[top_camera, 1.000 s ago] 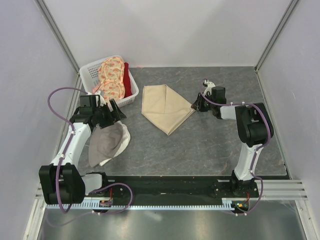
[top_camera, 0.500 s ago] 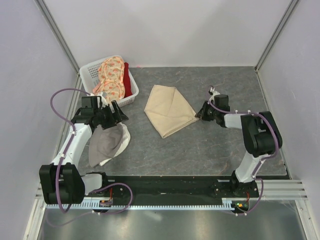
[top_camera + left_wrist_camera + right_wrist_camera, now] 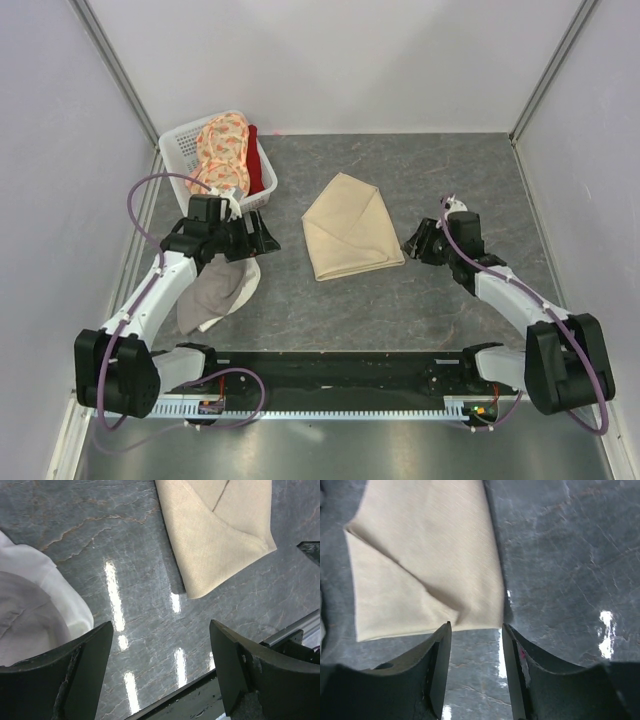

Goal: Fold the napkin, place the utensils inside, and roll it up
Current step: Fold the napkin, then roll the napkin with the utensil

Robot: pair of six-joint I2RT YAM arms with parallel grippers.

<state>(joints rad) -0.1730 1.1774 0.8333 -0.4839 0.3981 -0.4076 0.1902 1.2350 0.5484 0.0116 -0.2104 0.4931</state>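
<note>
The beige napkin (image 3: 352, 228) lies folded on the grey table, near its middle. It also shows in the left wrist view (image 3: 225, 530) and the right wrist view (image 3: 425, 565). My right gripper (image 3: 410, 246) is open just off the napkin's right near corner; in its wrist view the gripper (image 3: 476, 630) has its fingertips at the cloth's near edge, with only bare table between them. My left gripper (image 3: 268, 240) is open and empty, left of the napkin and apart from it, wide open in its wrist view (image 3: 160, 670). No fork is in view.
A white basket (image 3: 178, 140) at the back left holds an orange floral cloth (image 3: 225, 150) and something red. A grey-and-white cloth (image 3: 215, 290) lies under the left arm and shows in the left wrist view (image 3: 30, 610). The black front rail (image 3: 290, 635) runs along the near edge.
The napkin has slid right and toward the front and turned, with the right gripper at its right corner as that arm drew back. The left gripper has moved right, toward the napkin.
</note>
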